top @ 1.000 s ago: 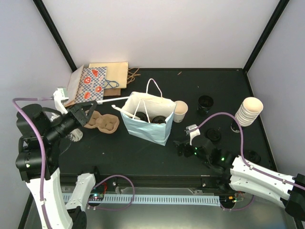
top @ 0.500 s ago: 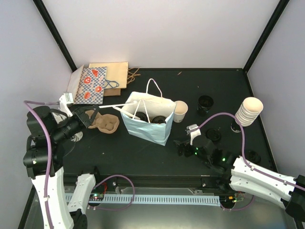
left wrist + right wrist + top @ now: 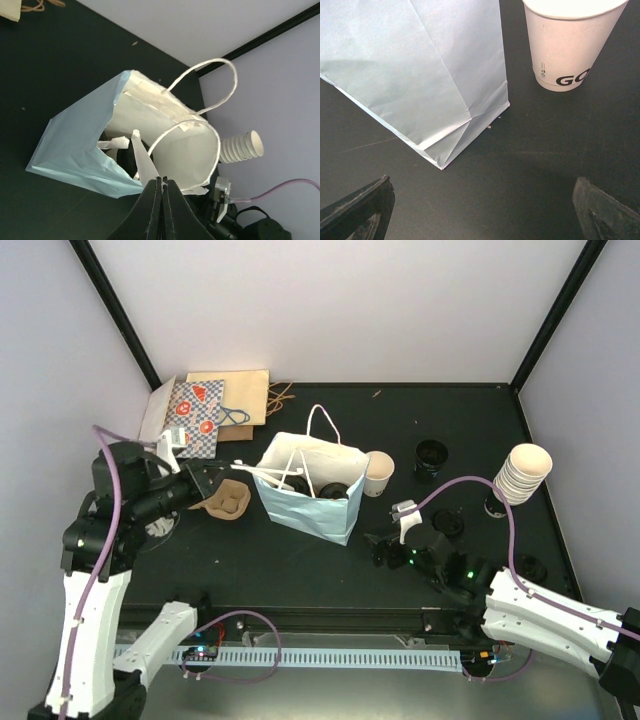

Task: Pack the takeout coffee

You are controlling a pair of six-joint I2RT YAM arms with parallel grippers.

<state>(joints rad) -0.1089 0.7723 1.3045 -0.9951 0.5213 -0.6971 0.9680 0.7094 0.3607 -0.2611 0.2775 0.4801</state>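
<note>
The light blue paper bag (image 3: 310,502) stands open mid-table. Dark round lids (image 3: 334,489) show inside it; the cups under them are hidden. My left gripper (image 3: 224,474) is at the bag's left side, shut on a white paper strip (image 3: 262,472) that comes from the bag's mouth. In the left wrist view the shut gripper (image 3: 162,179) pinches this strip (image 3: 142,159) before the bag (image 3: 82,145). A lidless cream cup (image 3: 378,473) stands right of the bag. My right gripper (image 3: 386,550) is open and empty, low before the bag (image 3: 420,60) and this cup (image 3: 570,45).
A brown cardboard carrier (image 3: 230,503) lies under my left gripper. Flat paper bags (image 3: 205,405) lie at the back left. A stack of lidless cups (image 3: 526,472) stands at the right. Loose black lids (image 3: 432,454) lie on the right side, one close (image 3: 450,523) to my right arm.
My left gripper has swung right and forward toward the bag, still pinching the white strip, which now reaches further into the bag. The right arm has not moved.
</note>
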